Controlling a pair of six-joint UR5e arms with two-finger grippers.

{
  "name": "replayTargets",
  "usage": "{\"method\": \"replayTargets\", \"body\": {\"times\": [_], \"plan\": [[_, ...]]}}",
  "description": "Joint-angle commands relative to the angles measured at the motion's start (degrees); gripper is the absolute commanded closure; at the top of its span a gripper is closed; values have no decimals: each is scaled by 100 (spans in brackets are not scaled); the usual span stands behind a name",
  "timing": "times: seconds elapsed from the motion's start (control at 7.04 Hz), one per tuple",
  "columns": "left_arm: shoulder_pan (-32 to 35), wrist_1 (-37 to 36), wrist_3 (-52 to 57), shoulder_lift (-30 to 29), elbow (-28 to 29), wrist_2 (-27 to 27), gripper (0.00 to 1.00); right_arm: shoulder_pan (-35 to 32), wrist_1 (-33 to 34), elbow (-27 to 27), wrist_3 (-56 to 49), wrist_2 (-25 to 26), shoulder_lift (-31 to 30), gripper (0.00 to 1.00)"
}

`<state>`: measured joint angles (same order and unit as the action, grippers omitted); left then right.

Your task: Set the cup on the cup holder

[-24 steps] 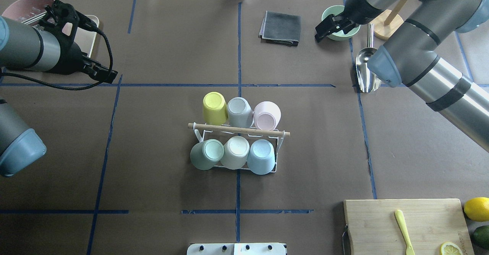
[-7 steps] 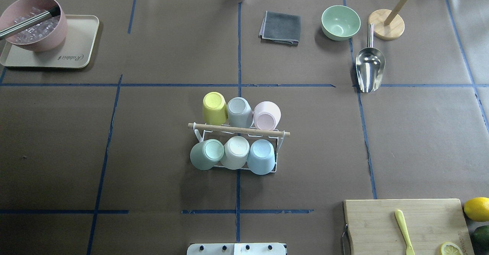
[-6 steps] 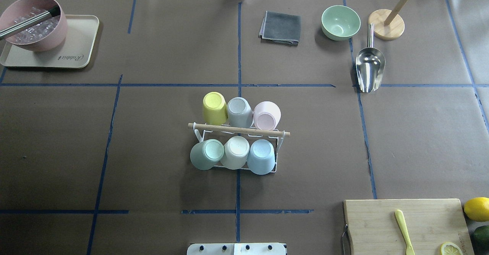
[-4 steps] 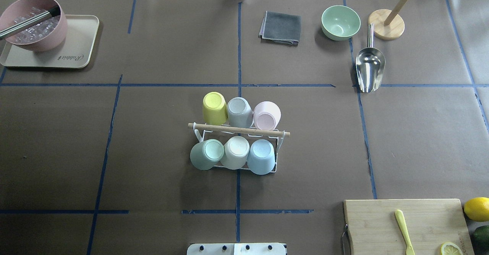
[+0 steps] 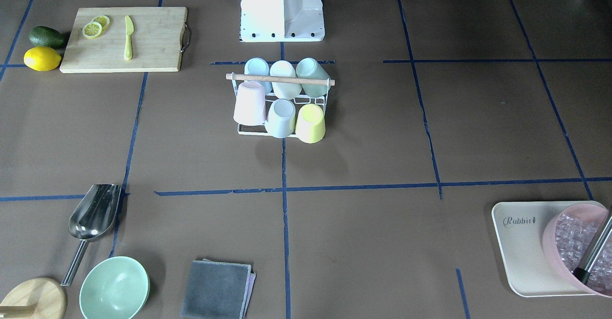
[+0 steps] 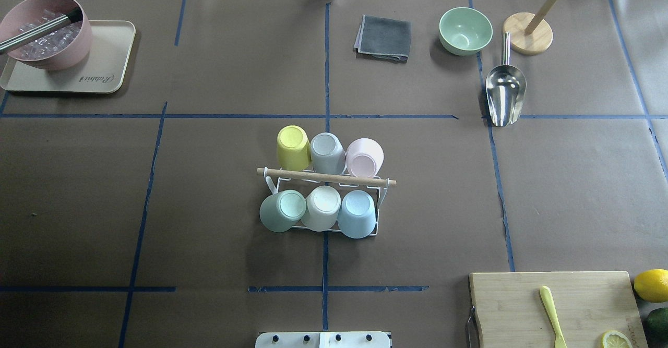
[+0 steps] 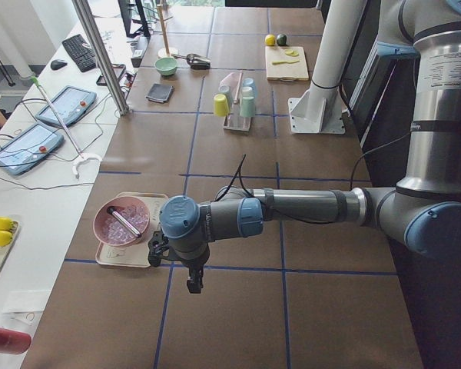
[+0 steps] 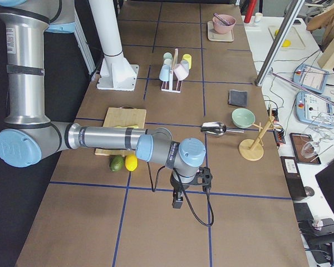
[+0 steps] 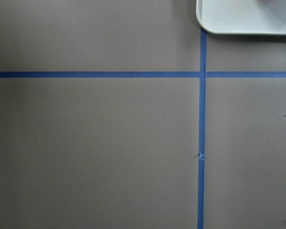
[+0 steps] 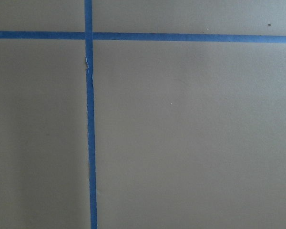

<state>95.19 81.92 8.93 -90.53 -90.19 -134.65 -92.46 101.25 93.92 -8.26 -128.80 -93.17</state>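
The cup holder (image 6: 326, 177), a white wire rack with a wooden rod on top, stands at the table's middle; it also shows in the front-facing view (image 5: 279, 78). Several cups sit upside down on its prongs: yellow (image 6: 292, 146), grey (image 6: 326, 152), pink (image 6: 364, 157), green (image 6: 282, 211), cream (image 6: 321, 208) and blue (image 6: 357, 213). My left gripper (image 7: 192, 286) hangs over the table's left end, past the tray. My right gripper (image 8: 178, 203) hangs over the table's right end. Both are far from the rack, and they are open.
A tray (image 6: 112, 61) with a pink bowl (image 6: 44, 30) of ice is at the far left. A grey cloth (image 6: 383, 37), green bowl (image 6: 464, 30), metal scoop (image 6: 504, 95) and wooden stand (image 6: 527, 34) are at the far right. A cutting board (image 6: 522, 306) and lemon (image 6: 651, 284) are near right.
Both arms, seen over the table's far corners 3.4 s ago, have left the overhead view. Over the last second nothing has moved.
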Motion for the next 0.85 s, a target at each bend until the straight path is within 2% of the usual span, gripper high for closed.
{"method": "replayTargets", "body": {"times": [0.0,0.71], "plan": [[0,8,3,0,-25,0,0,0,0,12,-9,-5,1,0],[0,26,21,44,-165,-35,0,0,0,4,9,-14,-8,0]]}}
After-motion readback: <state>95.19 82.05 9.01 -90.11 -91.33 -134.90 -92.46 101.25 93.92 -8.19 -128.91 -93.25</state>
